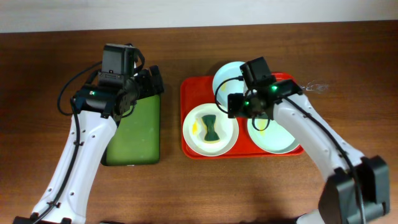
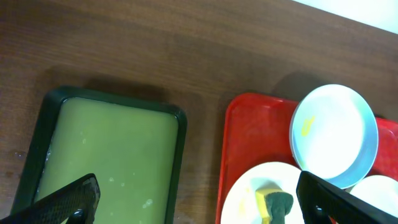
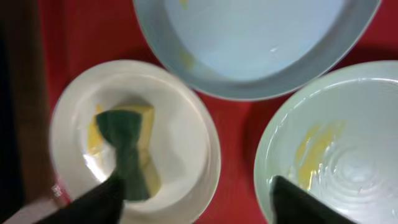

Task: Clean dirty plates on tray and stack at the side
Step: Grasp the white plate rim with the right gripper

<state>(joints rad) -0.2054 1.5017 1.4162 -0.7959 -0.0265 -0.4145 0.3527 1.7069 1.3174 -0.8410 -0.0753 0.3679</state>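
**Position of the task items.** All three plates are on the red tray (image 1: 189, 93); none has been set aside yet.
- The pale blue plate (image 1: 227, 78) is at the middle of the far side. Its near edge appears to ride over the rims of the other two.
- The white plate (image 1: 194, 138) is at the near left. A yellow-and-green sponge (image 1: 211, 129) lies in its hollow, beside a yellow smear.
- The mint plate (image 3: 348, 180) is at the near right and carries its own yellow smear (image 3: 314, 149).

**Right gripper** (image 3: 198, 183). It hovers above the tray, between the white plate and the mint plate. Its jaws are spread wide and hold nothing. In my judgement it is placed there to come down on the sponge — the only cleaning tool in sight.

**Left gripper** (image 2: 198, 180). It hangs over the far end of the green tray (image 2: 118, 99), beside the red one. Its jaws are also wide apart and empty. It seems parked clear of the working arm, close enough to steady or receive a plate.

**Status.** Wiping is not yet under way. The leaning blue plate may shift once its neighbours are disturbed.
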